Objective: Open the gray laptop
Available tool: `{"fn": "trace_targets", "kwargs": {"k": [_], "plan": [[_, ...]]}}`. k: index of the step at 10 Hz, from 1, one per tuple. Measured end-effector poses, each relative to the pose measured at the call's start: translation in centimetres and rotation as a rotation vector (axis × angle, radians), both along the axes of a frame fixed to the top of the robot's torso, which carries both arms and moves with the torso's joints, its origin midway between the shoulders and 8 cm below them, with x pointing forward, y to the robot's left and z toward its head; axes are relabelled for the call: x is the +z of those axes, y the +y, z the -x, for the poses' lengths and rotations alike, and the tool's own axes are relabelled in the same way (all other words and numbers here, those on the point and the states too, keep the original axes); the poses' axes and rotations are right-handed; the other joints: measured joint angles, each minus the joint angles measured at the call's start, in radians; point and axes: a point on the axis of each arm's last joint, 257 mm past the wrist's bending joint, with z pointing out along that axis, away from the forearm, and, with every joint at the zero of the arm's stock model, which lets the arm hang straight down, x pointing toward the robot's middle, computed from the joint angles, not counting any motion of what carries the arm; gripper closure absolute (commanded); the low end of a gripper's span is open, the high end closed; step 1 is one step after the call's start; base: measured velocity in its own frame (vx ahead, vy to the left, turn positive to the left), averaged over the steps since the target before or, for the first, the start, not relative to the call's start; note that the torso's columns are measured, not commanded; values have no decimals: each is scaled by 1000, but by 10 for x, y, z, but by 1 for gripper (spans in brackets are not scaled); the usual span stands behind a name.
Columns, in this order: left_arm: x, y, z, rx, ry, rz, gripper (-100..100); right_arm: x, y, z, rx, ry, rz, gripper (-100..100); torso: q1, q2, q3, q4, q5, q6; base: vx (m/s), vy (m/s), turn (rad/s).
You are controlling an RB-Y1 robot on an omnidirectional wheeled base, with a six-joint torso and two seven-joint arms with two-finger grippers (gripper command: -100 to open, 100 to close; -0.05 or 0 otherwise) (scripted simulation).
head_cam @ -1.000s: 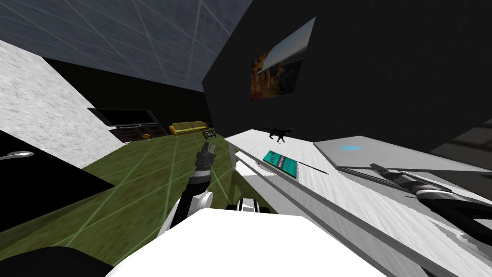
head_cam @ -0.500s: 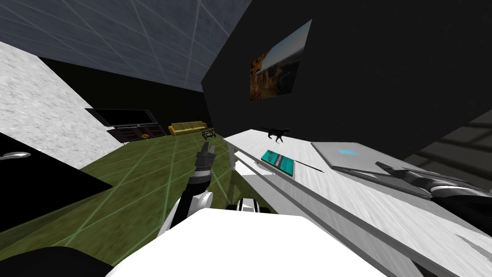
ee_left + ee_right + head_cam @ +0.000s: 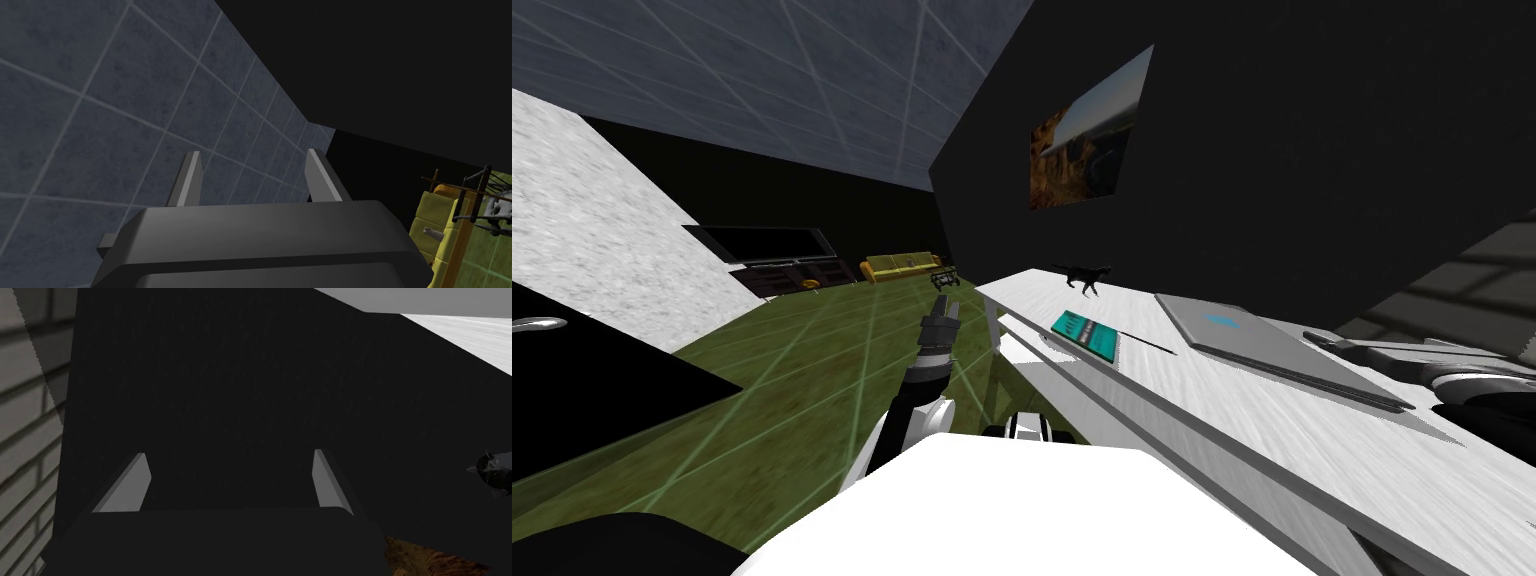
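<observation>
White desk along a dark wall, green floor off to the left. Flat on that desk, lid down: laptop, grey with a blue mark on top, between book and right arm. Not opened yet. Looks like the approach step. Right gripper just beside the laptop's far edge in the head view, blades spread wide with nothing between them, aimed at the wall. Touching the lid? Can't tell. Next, most likely: swing the blades round to the lid's free edge, hook under it, lift in an arc about the hinge. Opening edge hard to pick out from here, so worth finding first. Left gripper out over the floor, well apart from the desk, blades likewise spread and empty. Now the count: one laptop, one teal book, one thin dark pen between them, one black cat figure further along the desk, one picture on the wall, one yellow sofa far off, two grippers.
</observation>
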Motion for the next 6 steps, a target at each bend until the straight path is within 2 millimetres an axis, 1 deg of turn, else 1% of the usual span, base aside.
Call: {"fn": "trace_targets", "kwargs": {"k": [1,3,6], "plan": [[0,0,0,0,0,0,0,6,4,-2,7,39,51,-100,0,0,0,0,0,0,-13,-35,-15],[0,0,0,0,0,0,0,21,4,-6,13,107,153,-100,0,0,0,0,0,0,-21,-30,-12],[0,0,0,0,0,0,0,35,8,-12,25,220,309,-100,0,0,0,0,0,0,-22,-36,-15]]}}
